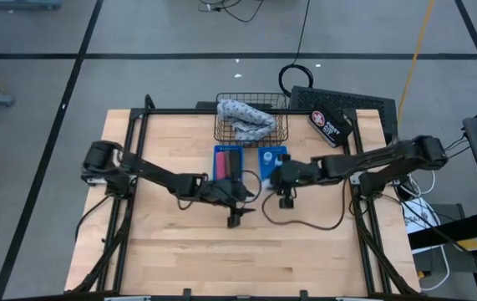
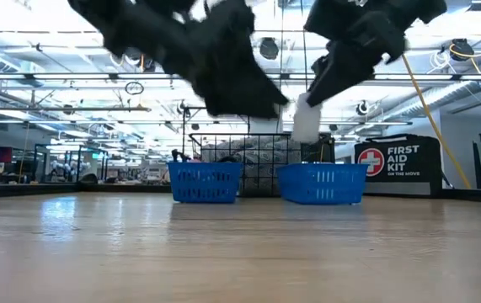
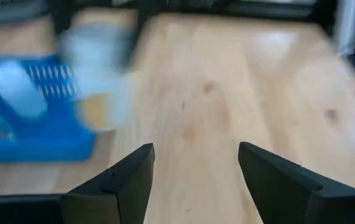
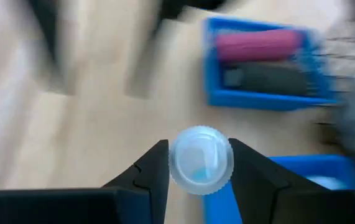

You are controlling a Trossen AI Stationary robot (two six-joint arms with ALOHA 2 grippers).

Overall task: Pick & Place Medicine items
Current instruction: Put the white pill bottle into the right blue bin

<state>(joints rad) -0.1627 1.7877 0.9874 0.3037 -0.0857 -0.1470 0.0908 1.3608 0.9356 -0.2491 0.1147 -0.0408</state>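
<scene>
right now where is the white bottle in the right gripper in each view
high view: not discernible; the right gripper hides it, beside the right blue basket.
low view: white bottle hangs upper centre-right, above that basket.
left wrist view: not clearly in it; only blurred pale shapes by a blue basket.
right wrist view: bottle bottom centre, clamped between the fingers.
shared landmark: the right blue basket.

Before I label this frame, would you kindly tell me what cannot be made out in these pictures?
- Contents of the two blue baskets: in the low view their walls hide what lies inside.
- Pale round things in the blue basket: the left wrist view is too blurred to count or identify them.
- Label of the white bottle held by the right gripper: only its ribbed cap shows.
- The left gripper is open and empty.
</scene>
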